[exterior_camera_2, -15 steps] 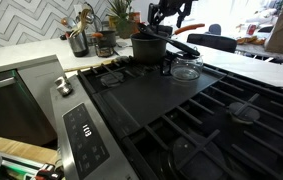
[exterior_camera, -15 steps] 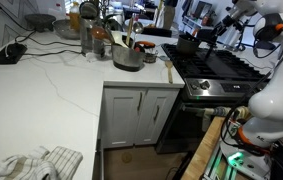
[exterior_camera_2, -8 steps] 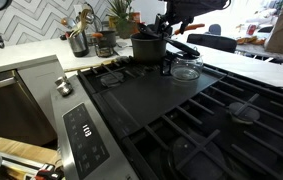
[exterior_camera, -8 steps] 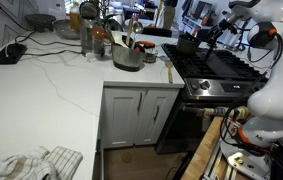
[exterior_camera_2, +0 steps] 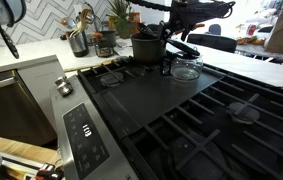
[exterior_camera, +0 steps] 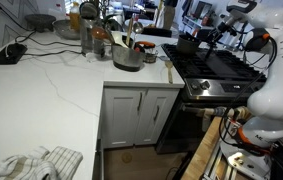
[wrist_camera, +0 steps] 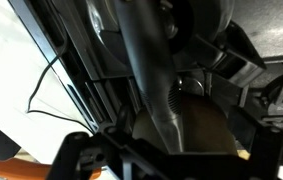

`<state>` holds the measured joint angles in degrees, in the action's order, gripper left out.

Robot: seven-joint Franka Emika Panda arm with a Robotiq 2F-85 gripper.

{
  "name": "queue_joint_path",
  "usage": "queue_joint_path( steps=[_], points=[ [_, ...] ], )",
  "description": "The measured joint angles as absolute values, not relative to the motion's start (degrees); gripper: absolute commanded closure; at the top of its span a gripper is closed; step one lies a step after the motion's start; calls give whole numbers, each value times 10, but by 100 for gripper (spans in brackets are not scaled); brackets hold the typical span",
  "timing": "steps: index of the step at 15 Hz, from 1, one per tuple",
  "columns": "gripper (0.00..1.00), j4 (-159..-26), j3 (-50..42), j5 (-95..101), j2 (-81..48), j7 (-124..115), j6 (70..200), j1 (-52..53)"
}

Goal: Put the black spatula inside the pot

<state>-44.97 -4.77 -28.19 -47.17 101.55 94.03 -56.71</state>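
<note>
The small dark pot [exterior_camera_2: 148,48] stands on the back of the stove and also shows in the other exterior view [exterior_camera: 186,44]. In the wrist view the black slotted spatula [wrist_camera: 151,90] runs from the top of the frame down across the pot's brownish inside [wrist_camera: 206,125], with its ribbed handle sticking out past the pot's rim. My gripper [exterior_camera_2: 179,20] hangs above the pot and a little to one side, also seen in an exterior view [exterior_camera: 211,35]. Its dark fingers [wrist_camera: 86,155] stand wide apart either side of the spatula, so it looks open. I can pick out the spatula in one exterior view.
A shiny steel pot [exterior_camera: 128,57] with utensils sticking out sits on the white counter beside the stove. A clear glass carafe stands on the flat griddle plate next to the dark pot. Jars and plants [exterior_camera_2: 91,35] stand along the tiled wall.
The gripper has come down. The pot and the things round it have not moved.
</note>
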Motion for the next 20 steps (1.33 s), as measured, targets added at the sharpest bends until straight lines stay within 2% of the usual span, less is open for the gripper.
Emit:
queue_joint_path(
  steps=[1,2,5,10,13,14,16,18,20],
  points=[
    [1,-443,-49,-279,-476,1015,939,-567],
    [6,-436,-50,-277,-480,1015,937,-567],
    [40,-418,-54,-274,-493,1015,932,-567],
    [79,-394,-54,-274,-513,1015,931,-568],
    [97,-385,-55,-274,-517,1014,931,-568],
    [94,-381,-55,-274,-517,1014,931,-568],
    [94,-374,-58,-273,-517,1013,931,-568],
    [99,-365,-62,-270,-516,1012,931,-566],
    [100,-357,-67,-264,-514,1012,931,-563]
  ],
)
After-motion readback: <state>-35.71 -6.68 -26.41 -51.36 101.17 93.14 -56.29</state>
